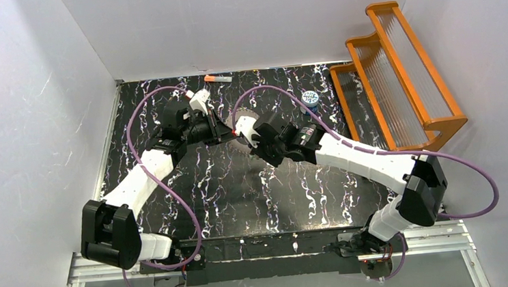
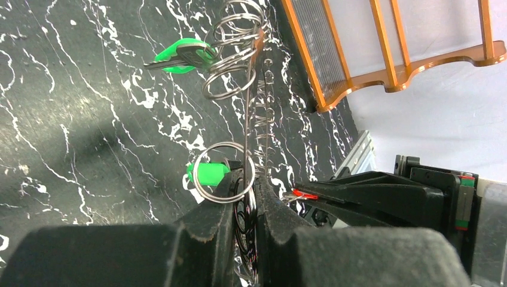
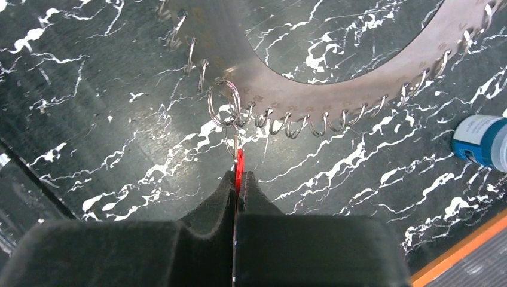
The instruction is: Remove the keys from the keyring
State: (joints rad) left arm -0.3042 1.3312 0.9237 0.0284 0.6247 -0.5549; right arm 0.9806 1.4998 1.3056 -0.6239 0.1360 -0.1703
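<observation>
The keyring (image 1: 246, 125) is a flat grey toothed ring held up above the table between my two grippers. My left gripper (image 1: 220, 130) is shut on its rim; in the left wrist view the keyring (image 2: 250, 218) stands edge-on between the left gripper's (image 2: 251, 194) pads. One green key (image 2: 182, 55) hangs from a wire loop at the far end, and a second green key (image 2: 208, 173) hangs just beside my fingers. My right gripper (image 3: 239, 179) is shut on the red key (image 3: 239, 167), which hangs by a small split ring (image 3: 224, 104) from the keyring's (image 3: 335, 78) toothed edge.
A blue-and-white canister (image 1: 310, 98) sits on the black marbled table (image 1: 241, 192) at the back right, close to an orange wooden rack (image 1: 396, 70). An orange-and-grey stick (image 1: 217, 79) lies at the back edge. White walls close in left, right and behind.
</observation>
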